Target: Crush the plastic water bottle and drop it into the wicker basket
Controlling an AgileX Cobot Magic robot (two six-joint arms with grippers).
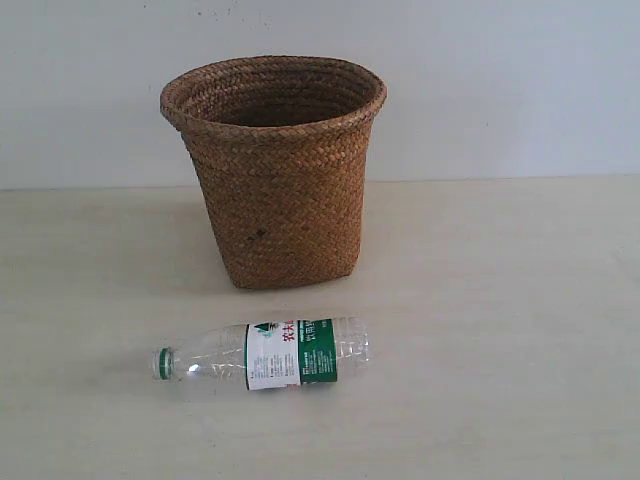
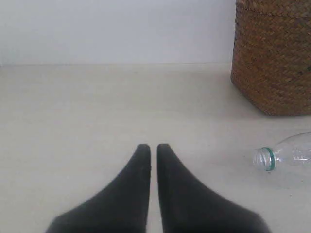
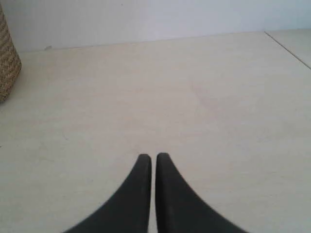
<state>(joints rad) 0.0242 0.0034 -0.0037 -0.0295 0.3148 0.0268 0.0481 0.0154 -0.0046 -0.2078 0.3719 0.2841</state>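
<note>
The basket [image 1: 280, 210] stands upright near the far edge of the worktop [image 1: 500, 330], about midway along it, close to the pale wall [image 1: 500, 90] behind. Its rolled rim [image 1: 270, 110] is wider than its base, and a small dark spot [image 1: 260, 233] shows on the side facing the front edge. Its inside is in shadow and the bottom cannot be seen.

The bottle [image 1: 270, 352] lies on its side between the basket and the front edge, apart from the basket. It runs roughly parallel to the front edge, with the green-ringed neck [image 1: 163, 363] toward the left edge and the base toward the right edge. A green-and-white label [image 1: 290, 353] with red characters wraps the half nearer the base. The clear body looks round and undented.

Neither gripper shows in the exterior view. In the left wrist view the left gripper [image 2: 153, 148] has its two dark fingers [image 2: 136, 184] drawn together with only a thin slit between the tips, and it grips nothing. It is over bare worktop, with the bottle's neck and the basket's wall ahead and off to one side, well clear of the tips. In the right wrist view the right gripper [image 3: 153, 158] is drawn together to the same thin slit and is likewise empty, over bare worktop. Only a sliver of the basket shows there, and a thin seam [image 3: 286, 48] crosses the worktop farther off. Neither gripper touches the surface
</note>
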